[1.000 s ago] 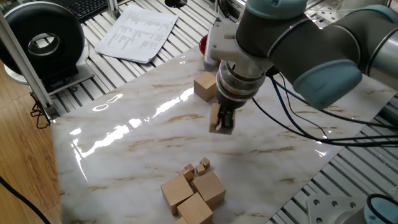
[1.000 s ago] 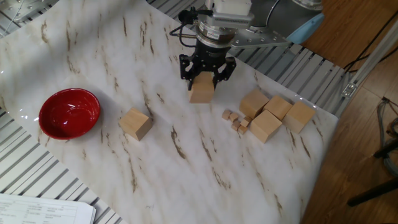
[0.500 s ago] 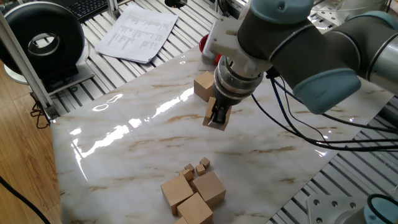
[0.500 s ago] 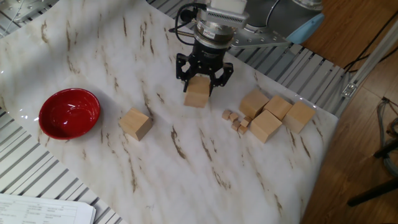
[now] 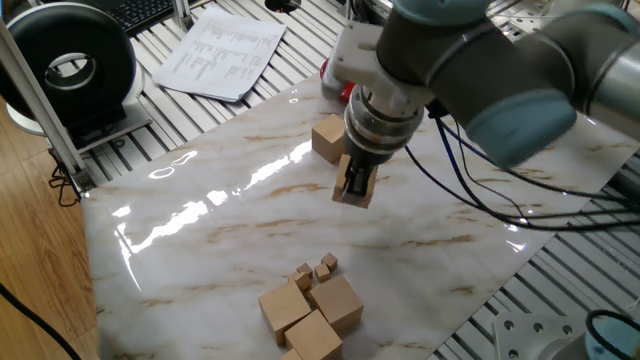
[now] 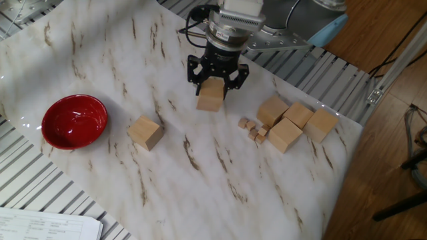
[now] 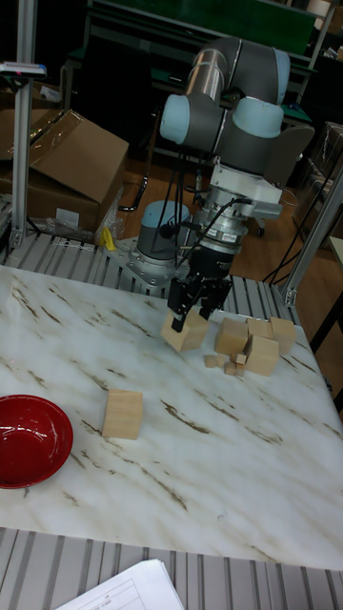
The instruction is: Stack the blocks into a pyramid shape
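- One fixed view: the gripper (image 5: 354, 187) is clamped on a tan wooden block (image 5: 353, 193), held tilted well above the marble-patterned table (image 5: 200, 210). A second block (image 5: 329, 138) stands just behind it toward the far edge. A cluster of blocks (image 5: 312, 312) sits at the near edge, partly cut off by the frame, with tiny cubes (image 5: 315, 270) beside it. The glossy middle of the slab lies bare between the held block and the cluster. A printed sheet (image 5: 220, 52) rests on the slatted surface beyond; its text is too small to read.
- The other fixed view: dark fingers (image 6: 194, 71) grip the held block (image 6: 209, 97) from both sides. The lone block (image 6: 145, 132) stands apart, between it and the smooth red bowl (image 6: 75, 121). Four plain sharp-edged cubes (image 6: 297, 124) huddle near the table's right edge, tiny cubes (image 6: 253, 128) touching them. No stack stands.
- Tall fixed view: the gripper (image 7: 199, 307) holds its block (image 7: 185, 330) tipped, just beside the cluster (image 7: 252, 342). The lone block (image 7: 123, 413) sits near the bowl (image 7: 32, 440) at the left edge. Bare veined marble fills the foreground. A cardboard box (image 7: 67, 167) stands behind; no writing is legible.
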You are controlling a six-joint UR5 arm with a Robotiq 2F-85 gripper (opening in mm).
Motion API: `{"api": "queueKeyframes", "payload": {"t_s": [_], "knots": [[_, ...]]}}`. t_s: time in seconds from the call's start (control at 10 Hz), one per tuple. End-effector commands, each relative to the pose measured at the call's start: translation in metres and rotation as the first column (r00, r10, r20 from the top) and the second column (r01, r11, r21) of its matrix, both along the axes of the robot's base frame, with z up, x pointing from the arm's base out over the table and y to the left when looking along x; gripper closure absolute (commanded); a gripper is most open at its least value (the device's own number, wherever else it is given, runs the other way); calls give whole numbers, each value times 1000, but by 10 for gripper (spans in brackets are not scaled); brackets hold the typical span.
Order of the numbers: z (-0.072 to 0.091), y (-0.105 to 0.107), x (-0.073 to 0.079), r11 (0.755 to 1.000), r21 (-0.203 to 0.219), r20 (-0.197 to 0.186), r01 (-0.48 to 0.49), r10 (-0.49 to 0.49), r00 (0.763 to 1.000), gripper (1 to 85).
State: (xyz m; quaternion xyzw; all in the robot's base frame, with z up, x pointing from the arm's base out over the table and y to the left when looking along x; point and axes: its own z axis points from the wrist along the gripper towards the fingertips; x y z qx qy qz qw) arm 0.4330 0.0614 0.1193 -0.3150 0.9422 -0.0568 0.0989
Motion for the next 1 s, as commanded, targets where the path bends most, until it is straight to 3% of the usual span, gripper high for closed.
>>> {"api": "queueKeyframes", "payload": {"t_s": [0.0,0.4,0.7,0.9], "knots": [[3,-3,20,999,0,-39,-35,34,999,847],[-20,-13,44,992,-21,-33,-126,126,992,847],[-12,-11,37,994,-23,-38,-102,101,994,847],[-12,-5,39,997,5,-27,-76,76,997,847]]}}
